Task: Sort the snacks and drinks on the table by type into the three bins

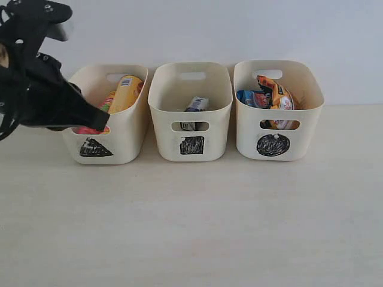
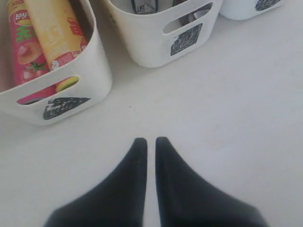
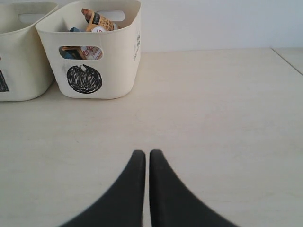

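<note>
Pale beige table (image 1: 191, 227) is seen before a white wall (image 1: 239, 30). The pink chip tube (image 2: 26, 52) and orange chip tube (image 1: 127, 92) are lodged in the triangle bin (image 1: 128, 128), a white and blue carton (image 1: 194, 106) in the square bin (image 1: 190, 128), and the orange-black bag (image 1: 276, 94) and blue-white packet (image 1: 251, 97) in the circle bin (image 1: 302, 128). The left hand (image 2: 150, 142) and right hand (image 3: 144, 153) are clenched, nothing grasped.
</note>
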Controlling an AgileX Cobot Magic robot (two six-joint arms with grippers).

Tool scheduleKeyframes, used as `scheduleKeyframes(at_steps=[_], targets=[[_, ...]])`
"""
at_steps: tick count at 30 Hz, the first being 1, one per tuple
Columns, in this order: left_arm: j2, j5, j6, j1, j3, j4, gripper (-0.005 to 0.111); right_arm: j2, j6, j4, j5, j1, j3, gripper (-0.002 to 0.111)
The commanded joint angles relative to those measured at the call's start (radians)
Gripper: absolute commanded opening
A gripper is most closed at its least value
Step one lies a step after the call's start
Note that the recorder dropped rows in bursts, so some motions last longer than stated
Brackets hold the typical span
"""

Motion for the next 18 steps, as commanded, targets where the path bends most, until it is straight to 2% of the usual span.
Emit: scheduleKeyframes(at_steps=[1, 8, 10, 12, 13, 15, 16, 18], targets=[[-0.087, -0.093, -0.003, 0.0, 0.113, -0.082, 0.004, -0.005, 0.0, 0.001, -0.008, -0.003, 0.004, 0.0], [-0.204, -0.126, -0.003, 0.0, 0.246, -0.092, 0.004, -0.005, 0.0, 0.001, -0.008, -0.003, 0.004, 0.0], [-0.241, -0.123, -0.003, 0.0, 0.274, -0.134, 0.004, -0.005, 0.0, 0.001, -0.008, -0.003, 0.004, 0.0], [-0.299, -0.087, -0.003, 0.0, 0.304, -0.186, 0.004, -0.005, 0.0, 0.001, -0.008, -0.003, 0.004, 0.0], [-0.341, 0.01, -0.003, 0.0, 0.306, -0.198, 0.004, -0.005, 0.0, 0.001, -0.008, -0.003, 0.004, 0.0], [-0.383, 0.07, -0.005, 0.0, 0.311, -0.241, 0.004, -0.005, 0.0, 0.001, -0.004, -0.003, 0.004, 0.0], [-0.393, 0.055, -0.003, 0.0, 0.313, -0.248, 0.004, -0.005, 0.0, 0.001, -0.004, -0.003, 0.004, 0.0], [-0.46, -0.095, 0.031, 0.0, 0.367, -0.246, 0.004, -0.005, 0.0, 0.001, -0.004, -0.003, 0.004, 0.0]])
